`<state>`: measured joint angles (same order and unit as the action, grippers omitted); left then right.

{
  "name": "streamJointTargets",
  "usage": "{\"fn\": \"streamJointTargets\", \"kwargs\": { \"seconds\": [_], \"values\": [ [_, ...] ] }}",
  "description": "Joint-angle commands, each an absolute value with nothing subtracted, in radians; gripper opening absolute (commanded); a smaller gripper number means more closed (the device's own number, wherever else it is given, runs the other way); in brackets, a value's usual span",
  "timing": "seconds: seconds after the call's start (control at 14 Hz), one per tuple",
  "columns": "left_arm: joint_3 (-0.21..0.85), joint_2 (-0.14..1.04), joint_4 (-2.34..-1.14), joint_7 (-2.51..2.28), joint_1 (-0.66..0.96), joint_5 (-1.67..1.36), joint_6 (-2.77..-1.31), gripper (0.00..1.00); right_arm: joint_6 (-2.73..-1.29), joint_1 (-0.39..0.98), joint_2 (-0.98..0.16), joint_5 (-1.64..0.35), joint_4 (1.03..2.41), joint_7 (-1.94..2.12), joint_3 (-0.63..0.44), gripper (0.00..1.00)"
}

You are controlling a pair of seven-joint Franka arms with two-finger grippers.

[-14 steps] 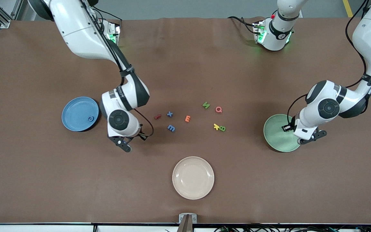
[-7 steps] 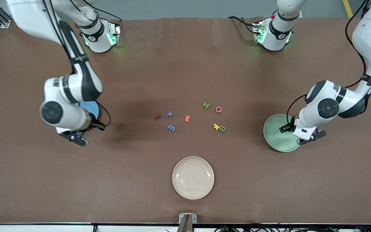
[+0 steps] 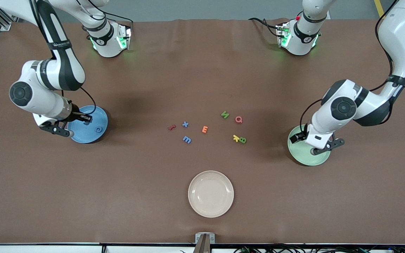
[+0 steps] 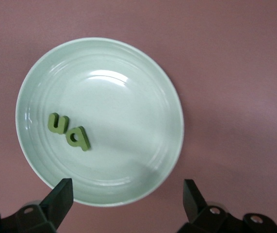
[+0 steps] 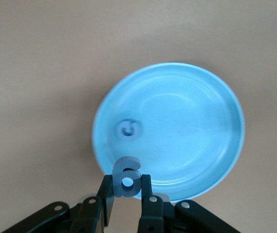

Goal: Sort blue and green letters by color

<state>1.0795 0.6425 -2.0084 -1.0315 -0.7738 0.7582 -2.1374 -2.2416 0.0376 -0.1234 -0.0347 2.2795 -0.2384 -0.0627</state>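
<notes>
Gripping chunky blue letter, right gripper over glossy round blue plate

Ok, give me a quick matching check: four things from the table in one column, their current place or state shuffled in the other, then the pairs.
Things:
1. right gripper
2. left gripper
3. two green letters
4. cream plate

Places or states:
A. lying in the green plate
B. bare, nearest the front camera
C. open, over the green plate
D. shut on a blue letter at the rim of the blue plate

Pairs: 1-D, 2-C, 3-A, 4-B
</notes>
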Motion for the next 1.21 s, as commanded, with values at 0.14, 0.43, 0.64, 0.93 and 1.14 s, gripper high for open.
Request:
{"fn": "streamJointTargets", "kwargs": {
  "seconds": [0.14, 0.43, 0.64, 0.93, 1.14],
  "values": [
    [1.134, 0.624, -2.006, -1.102, -0.709, 0.761, -2.105, 0.98, -2.250, -0.011, -0.071, -0.026, 2.330, -0.202, -0.043, 0.94],
    [1.126, 0.637, -2.002, -1.293, -0.556, 0.775, -2.106, 0.95, -2.227, -0.003, -0.052, -0.026, 2.327, -0.206, -0.038, 1.00],
    [1.126, 0.661, -2.009, -1.403, -0.484, 0.776, -2.117, 0.95, -2.224, 0.038, -0.046, -0.038, 2.321, -0.248, -0.029, 1.00],
    [1.095, 0.672, -2.011, -1.544, -0.374, 0.778, -2.164, 0.95, -2.232, 0.200, -0.052, -0.041, 2.295, -0.513, -0.029, 1.00],
    [1.019, 0.675, -2.008, -1.620, -0.254, 0.781, -2.209, 0.95, -2.238, 0.372, -0.083, -0.040, 2.237, -0.673, -0.031, 1.00]
  ]
}}
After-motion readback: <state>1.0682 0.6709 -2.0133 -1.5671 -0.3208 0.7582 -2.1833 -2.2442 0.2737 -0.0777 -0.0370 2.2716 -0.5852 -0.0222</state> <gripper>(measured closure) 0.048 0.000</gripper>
